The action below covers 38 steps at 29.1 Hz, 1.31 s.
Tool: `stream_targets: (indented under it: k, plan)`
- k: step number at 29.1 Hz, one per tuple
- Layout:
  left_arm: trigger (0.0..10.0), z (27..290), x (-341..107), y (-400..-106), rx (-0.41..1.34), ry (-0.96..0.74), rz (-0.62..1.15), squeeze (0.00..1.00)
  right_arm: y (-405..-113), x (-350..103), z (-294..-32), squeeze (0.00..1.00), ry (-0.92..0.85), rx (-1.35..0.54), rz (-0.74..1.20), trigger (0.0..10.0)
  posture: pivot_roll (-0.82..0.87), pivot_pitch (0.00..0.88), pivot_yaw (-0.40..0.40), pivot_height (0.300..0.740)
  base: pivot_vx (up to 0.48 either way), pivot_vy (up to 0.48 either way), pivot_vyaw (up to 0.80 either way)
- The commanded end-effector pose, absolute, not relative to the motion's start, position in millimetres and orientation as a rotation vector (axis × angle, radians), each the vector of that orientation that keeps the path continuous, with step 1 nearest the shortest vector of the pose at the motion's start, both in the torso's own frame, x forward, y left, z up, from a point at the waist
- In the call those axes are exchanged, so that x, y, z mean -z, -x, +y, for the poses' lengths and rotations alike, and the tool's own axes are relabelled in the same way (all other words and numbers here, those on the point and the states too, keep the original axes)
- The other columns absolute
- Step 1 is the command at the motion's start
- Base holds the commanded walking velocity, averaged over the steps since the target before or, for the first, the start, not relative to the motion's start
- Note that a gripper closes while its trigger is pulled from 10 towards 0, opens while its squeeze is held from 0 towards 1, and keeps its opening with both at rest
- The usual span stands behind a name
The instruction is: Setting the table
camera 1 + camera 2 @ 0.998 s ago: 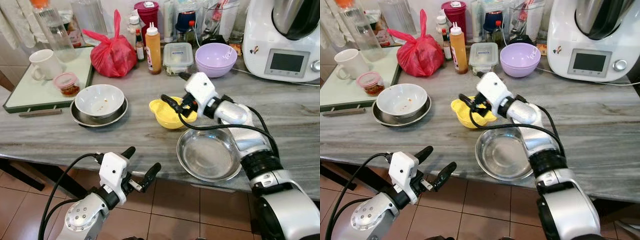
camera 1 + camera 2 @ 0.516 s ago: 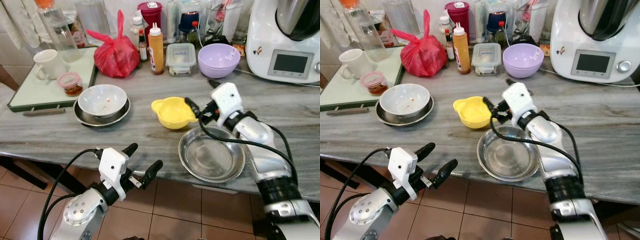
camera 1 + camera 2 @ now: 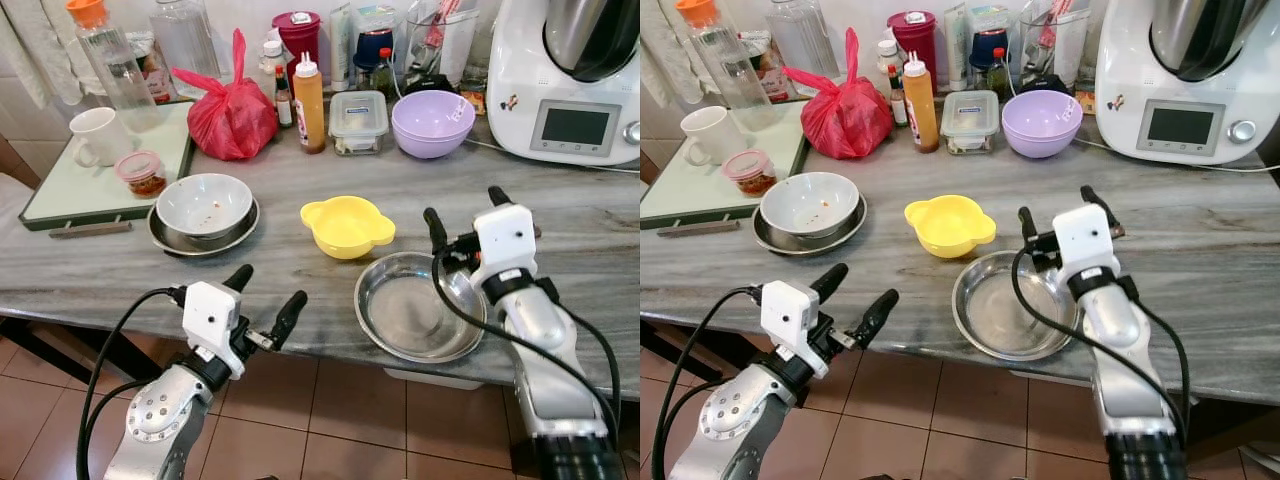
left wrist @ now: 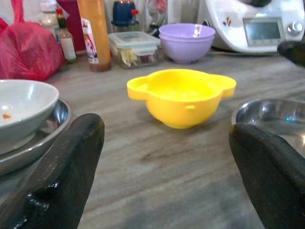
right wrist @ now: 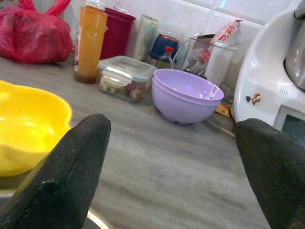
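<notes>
Grey marble-patterned counter point(image 3: 250, 270) over a brown tiled floor carries the yellow bowl point(image 3: 347, 225), just beside the far rim of the steel plate point(image 3: 418, 306), free of both grippers. Right gripper point(image 3: 462, 214) hovers over the plate's right side, fingers spread and empty; left gripper point(image 3: 265, 297) hangs before the counter edge, likewise released. To seat the bowl well, I judge it should be taken by a lobe and kept level. Purple bowls point(image 3: 432, 122) and a red bag point(image 3: 232, 115) crowd the back, a white bowl point(image 3: 203, 203) the left
</notes>
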State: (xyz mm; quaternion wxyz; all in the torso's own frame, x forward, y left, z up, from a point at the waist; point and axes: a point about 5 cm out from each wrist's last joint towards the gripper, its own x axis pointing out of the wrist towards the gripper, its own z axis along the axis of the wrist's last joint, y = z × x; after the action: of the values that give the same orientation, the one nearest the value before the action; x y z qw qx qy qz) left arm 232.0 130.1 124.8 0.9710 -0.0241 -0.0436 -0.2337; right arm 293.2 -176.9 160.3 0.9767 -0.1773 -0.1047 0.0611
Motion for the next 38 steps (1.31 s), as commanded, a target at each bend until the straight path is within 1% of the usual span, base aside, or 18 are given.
stream_targets:
  k: [1, 6, 8, 9, 10, 12, 14, 19, 22, 24, 26, 27, 29, 30, 35, 38]
  plan:
    - [10.0, 133, -125, -233, 0.447, 0.033, -0.091, 0.00, -289, -163, -172, 1.00, 0.355, -0.124, -0.230, 10.0, -0.11, 0.032, 0.096, 0.740, 0.000, 0.000, 0.00]
    - [10.0, 130, -123, -231, 0.368, 0.027, -0.078, 0.00, -280, -156, -166, 1.00, 0.338, -0.133, -0.207, 10.0, -0.11, 0.020, 0.090, 0.740, 0.000, 0.000, 0.00]
    - [10.0, 137, -115, -235, 0.261, -0.077, -0.047, 0.00, -277, -153, -164, 1.00, 0.323, -0.141, -0.190, 10.0, -0.11, 0.017, 0.087, 0.740, 0.000, 0.000, 0.00]
    - [10.0, 137, -115, -235, 0.261, -0.077, -0.047, 0.00, -277, -153, -164, 1.00, 0.323, -0.141, -0.190, 10.0, -0.11, 0.017, 0.087, 0.740, 0.000, 0.000, 0.00]
    - [10.0, 141, -111, -236, 0.219, -0.102, -0.027, 0.00, -276, -151, -164, 1.00, 0.320, -0.143, -0.182, 10.0, -0.11, 0.018, 0.086, 0.740, 0.000, 0.000, 0.00]
    - [10.0, 143, -109, -236, 0.203, -0.063, -0.017, 0.00, -275, -147, -165, 1.00, 0.308, -0.139, -0.156, 10.0, -0.11, 0.017, 0.086, 0.740, 0.000, 0.000, 0.00]
    - [10.0, 144, -109, -235, 0.180, -0.069, -0.016, 0.00, -275, -145, -166, 1.00, 0.304, -0.136, -0.145, 10.0, -0.11, 0.016, 0.085, 0.740, 0.000, 0.000, 0.00]
    - [10.0, 146, -107, -236, 0.140, -0.079, -0.010, 0.00, -275, -145, -164, 0.94, 0.302, -0.144, -0.137, 10.0, -0.11, 0.017, 0.083, 0.740, 0.000, 0.000, 0.00]
    - [10.0, 145, -107, -237, 0.134, -0.091, -0.009, 0.00, -275, -144, -160, 0.93, 0.286, -0.176, -0.124, 10.0, -0.10, 0.019, 0.083, 0.740, 0.000, 0.000, 0.00]
    - [10.0, 145, -107, -238, 0.134, -0.102, -0.011, 0.00, -272, -141, -156, 0.87, 0.274, -0.212, -0.101, 10.0, -0.10, 0.024, 0.079, 0.740, 0.000, 0.000, 0.00]
    - [10.0, 145, -107, -238, 0.131, -0.110, -0.012, 0.00, -271, -139, -154, 0.87, 0.272, -0.233, -0.089, 10.0, -0.10, 0.029, 0.077, 0.740, 0.000, 0.000, 0.00]
    - [10.0, 146, -107, -238, 0.131, -0.111, -0.012, 0.00, -270, -137, -154, 0.82, 0.276, -0.240, -0.079, 10.0, -0.10, 0.031, 0.077, 0.740, 0.000, 0.000, 0.00]
    - [10.0, 146, -106, -238, 0.130, -0.111, -0.011, 0.00, -268, -130, -155, 0.81, 0.278, -0.252, -0.038, 10.0, -0.10, 0.034, 0.076, 0.740, 0.000, 0.000, 0.00]
    - [10.0, 145, -106, -238, 0.133, -0.112, -0.012, 0.00, -267, -125, -156, 0.76, 0.266, -0.249, -0.008, 10.0, -0.10, 0.035, 0.077, 0.740, 0.000, 0.000, 0.00]
    - [10.0, 143, -106, -238, 0.149, -0.114, -0.013, 0.00, -269, -120, -156, 0.74, 0.250, -0.251, 0.046, 10.0, -0.10, 0.040, 0.078, 0.740, 0.000, 0.000, 0.00]
    - [10.0, 142, -106, -238, 0.161, -0.114, -0.010, 0.00, -271, -119, -155, 0.62, 0.227, -0.255, 0.084, 10.0, -0.10, 0.042, 0.079, 0.740, 0.000, 0.000, 0.00]
